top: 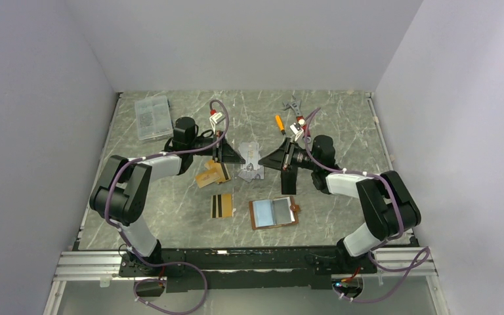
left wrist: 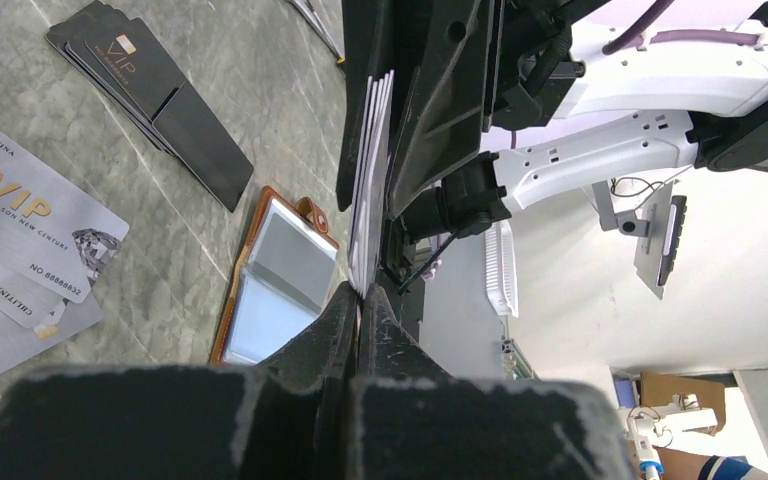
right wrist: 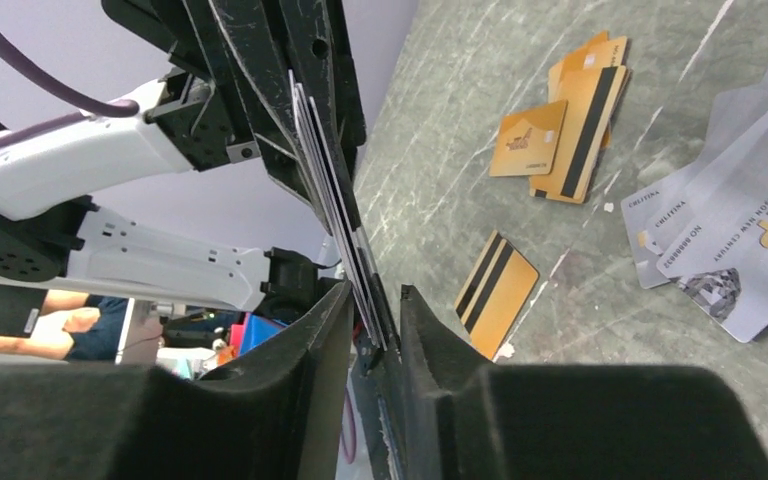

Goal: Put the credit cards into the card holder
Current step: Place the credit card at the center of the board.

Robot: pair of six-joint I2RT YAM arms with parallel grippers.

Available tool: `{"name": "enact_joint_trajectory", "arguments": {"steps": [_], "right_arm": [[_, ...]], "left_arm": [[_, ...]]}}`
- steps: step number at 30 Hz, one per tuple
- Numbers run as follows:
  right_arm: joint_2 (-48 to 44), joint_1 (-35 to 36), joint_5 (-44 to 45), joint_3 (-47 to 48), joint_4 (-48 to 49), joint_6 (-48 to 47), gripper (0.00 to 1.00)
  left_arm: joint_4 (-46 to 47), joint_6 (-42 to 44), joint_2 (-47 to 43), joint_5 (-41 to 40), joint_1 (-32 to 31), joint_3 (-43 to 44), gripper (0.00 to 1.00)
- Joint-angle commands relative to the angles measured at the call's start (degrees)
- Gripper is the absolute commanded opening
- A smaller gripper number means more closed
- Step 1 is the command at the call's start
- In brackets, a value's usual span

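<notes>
The surface (top: 341, 131) looked like smooth grey marble veined with white, with a dull sheen. The silver cards (left wrist: 35, 215) were glossy printed plastic. The gold cards (right wrist: 560, 140) were satin plastic with matt black stripes. The holder (left wrist: 282, 275) was tan leather with a soft finish, and its clear plastic sleeves (top: 272, 211) shone. The far-left box (top: 153, 117) was clear plastic.

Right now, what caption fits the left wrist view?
Left tool pinching a stack of cards edge-on, open card holder and silver cards on the table beyond.
</notes>
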Motion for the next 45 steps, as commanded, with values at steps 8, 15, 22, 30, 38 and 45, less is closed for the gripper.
{"name": "enact_joint_trajectory", "arguments": {"steps": [8, 15, 22, 30, 38, 45], "right_arm": [[0.54, 0.27, -0.85, -2.6, 16.56, 6.66, 0.0], [-2.48, -0.1, 1.42, -4.19, 9.21, 1.3, 0.0], [-2.25, -2.65, 3.94, -7.42, 7.84, -0.35, 0.0], [-0.02, -3.07, 5.52, -6.97, 6.57, -1.5, 0.0], [7.11, -1.96, 10.47, -3.06, 3.32, -3.07, 0.0], [14.1, -0.29, 14.76, 0.34, 1.75, -4.4, 0.0]], "left_arm": [[-0.06, 1.42, -3.0, 1.3, -0.18, 0.58, 0.0], [-4.69, 3.71, -3.0, 0.91, 0.74, 2.04, 0.0], [-5.69, 4.41, -4.16, 1.12, 4.94, 2.08, 0.0], [-5.43, 4.6, -4.23, 0.67, 6.41, 1.44, 0.0], [-2.21, 2.27, -4.16, 1.58, 4.25, 0.79, 0.0], [-7.0, 6.47, -5.42, 0.02, 1.47, 0.94, 0.0]]}}
